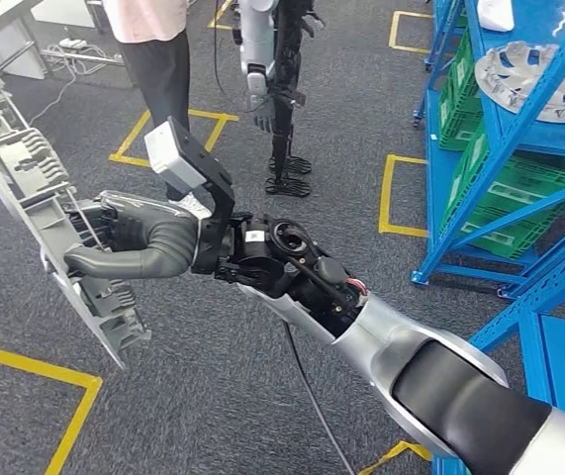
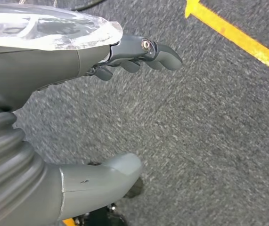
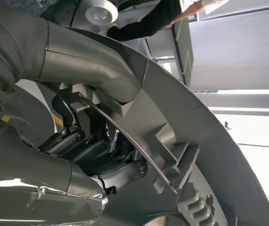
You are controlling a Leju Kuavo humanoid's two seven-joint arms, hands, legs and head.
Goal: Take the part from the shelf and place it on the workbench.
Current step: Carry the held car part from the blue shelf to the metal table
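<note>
Right hand: the right hand is closed around the large flat grey moulded plastic part; in the right wrist view the thumb is pressed on one face of the part and the dark fingers are curled behind its ribbed edge.
Left hand: the left hand is held over the carpet with nothing in it, thumb and fingers apart.
Part: it is carried in the air, tilted on edge, out to the robot's left and well apart from the blue metal shelf.
Progress: the taking is judged done, since the part is off the shelf and firmly gripped; the carrying and the setting down on the table are judged to be left. No table top under the part can be seen.
Shelf: green plastic crates and round silvery metal pieces are stored on it.
Floor: dark grey carpet is marked with yellow tape boxes.
Room: a person in dark trousers and a second humanoid robot are standing ahead.
</note>
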